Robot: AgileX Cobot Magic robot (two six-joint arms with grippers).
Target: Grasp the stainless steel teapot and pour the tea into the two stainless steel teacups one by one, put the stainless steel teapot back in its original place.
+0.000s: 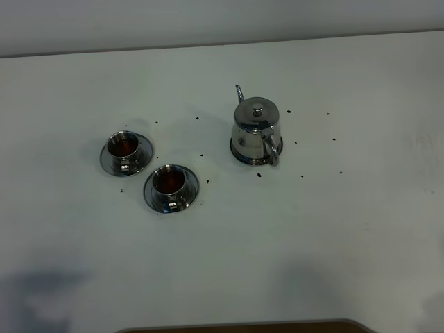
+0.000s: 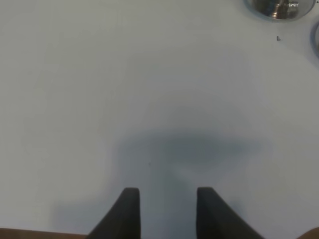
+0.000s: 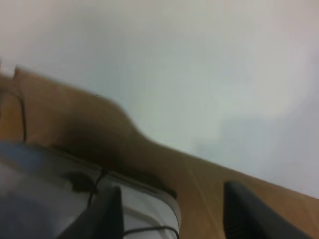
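Steel tea set on a white table, no readable markings.
The teapot (image 1: pixel 255 132) sits on its saucer (image 1: pixel 239 154), right of two filled teacups (image 1: pixel 123 148) (image 1: pixel 170 183); left gripper (image 2: pixel 168 199) and right gripper (image 3: pixel 172 209) hang parted and empty, though the right wrist view is blurred.

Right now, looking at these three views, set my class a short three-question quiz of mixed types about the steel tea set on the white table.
1. True or false: the shiny stainless steel teapot with the knobbed lid lies tipped on its side.
2. What do the two small stainless steel teacups hold?
A) nothing B) dark reddish liquid C) white sugar
3. Fill in: the open left gripper hovers over bare white ____.

Key
1. False; it stands upright on a round steel saucer.
2. B
3. table
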